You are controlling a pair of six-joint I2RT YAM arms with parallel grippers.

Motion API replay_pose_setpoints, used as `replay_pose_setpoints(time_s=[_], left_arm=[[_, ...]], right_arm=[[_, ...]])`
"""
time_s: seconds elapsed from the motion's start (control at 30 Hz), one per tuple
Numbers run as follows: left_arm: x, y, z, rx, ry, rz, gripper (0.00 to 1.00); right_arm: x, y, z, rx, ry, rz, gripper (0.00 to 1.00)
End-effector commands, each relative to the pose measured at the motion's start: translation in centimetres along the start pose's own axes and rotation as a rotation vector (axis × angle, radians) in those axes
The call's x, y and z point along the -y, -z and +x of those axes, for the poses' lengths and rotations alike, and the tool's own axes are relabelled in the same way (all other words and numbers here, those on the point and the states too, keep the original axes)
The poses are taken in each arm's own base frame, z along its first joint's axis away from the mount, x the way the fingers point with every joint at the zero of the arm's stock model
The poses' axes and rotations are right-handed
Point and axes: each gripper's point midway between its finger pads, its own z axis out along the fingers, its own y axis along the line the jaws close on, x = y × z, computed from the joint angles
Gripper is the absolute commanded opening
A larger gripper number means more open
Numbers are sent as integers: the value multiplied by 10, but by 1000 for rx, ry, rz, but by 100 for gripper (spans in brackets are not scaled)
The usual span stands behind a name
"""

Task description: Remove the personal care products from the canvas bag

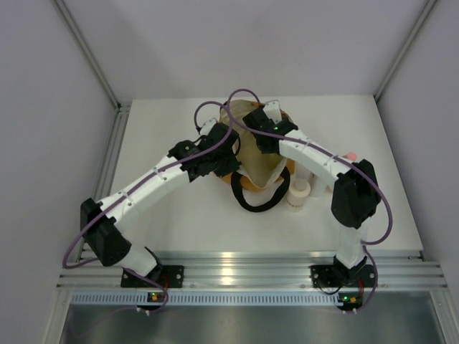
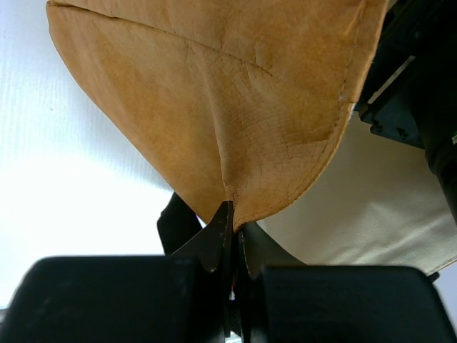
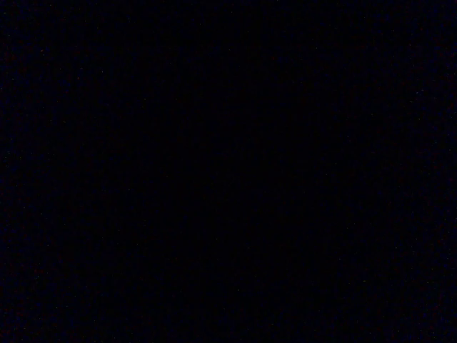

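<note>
The canvas bag lies at the middle back of the white table, its mouth held up and its cream lining showing. My left gripper is shut on the bag's mustard rim and pinches a fold of it; from above, the left gripper sits at the bag's left edge. The right wrist reaches down into the bag's mouth. Its fingers are hidden and its own view is black. A squat cream-white jar stands on the table right of the bag. A pink cap peeks out behind the right arm's elbow.
The bag's black loop handles trail onto the table in front of it. The right arm's elbow hangs close to the jar. An aluminium rail runs along the near edge, and grey walls close in the left, right and back.
</note>
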Motion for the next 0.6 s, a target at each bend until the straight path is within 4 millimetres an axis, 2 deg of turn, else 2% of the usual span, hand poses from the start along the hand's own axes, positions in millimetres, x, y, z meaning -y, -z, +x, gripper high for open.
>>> replay_pose_setpoints(time_s=[0.0,0.13,0.17,0.23,0.5,0.57], left_arm=[[1,-4,0,-4,-6,10,0],[1,-4,0,-2,-13,11,0],[1,-3,0,-2,-16,11,0],[1,-3,-2,0,-18,13,0],[0,-3,-5,5,-25,10,0],[0,-3,-5,4,-27,10,0]], right_arm=[[3,-14,2,-25,-20,-38,57],[-6,-22,7,-41,-29,-104,54],[-6,-25,6,-36,-42,-113,48],[-7,-28,13,-51,-46,-130,43],[-5,-39,32,-83,-83,-171,33],[-6,-39,31,-71,-97,-180,25]])
